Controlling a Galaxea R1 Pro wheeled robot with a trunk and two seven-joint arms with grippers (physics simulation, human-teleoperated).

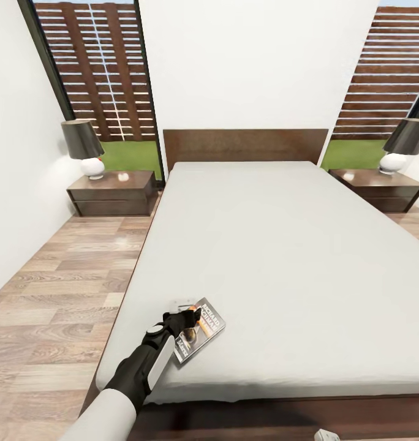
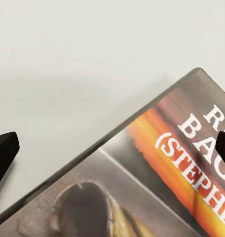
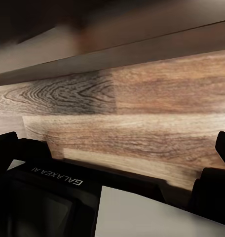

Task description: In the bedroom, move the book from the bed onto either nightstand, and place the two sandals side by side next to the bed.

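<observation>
The book [image 1: 204,329] lies flat on the bed [image 1: 283,257] near its front left corner, its orange band and dark picture facing up. My left gripper [image 1: 188,318] hovers right over the book's left part. In the left wrist view the book [image 2: 157,173] sits close below, and the left gripper [image 2: 113,150] is open with one fingertip on either side of the book's edge. Whether it touches the cover, I cannot tell. My right gripper [image 3: 115,145] is open, low over the plank floor beside the dark bed frame [image 3: 112,39]. The sandals are out of view.
One nightstand [image 1: 114,191] with a lamp [image 1: 87,150] stands left of the headboard, and another nightstand [image 1: 378,187] with a lamp [image 1: 402,147] stands to its right. Wood floor [image 1: 56,288] runs along the bed's left side to a white wall. A small pale scrap [image 1: 324,435] at the bottom edge is unidentifiable.
</observation>
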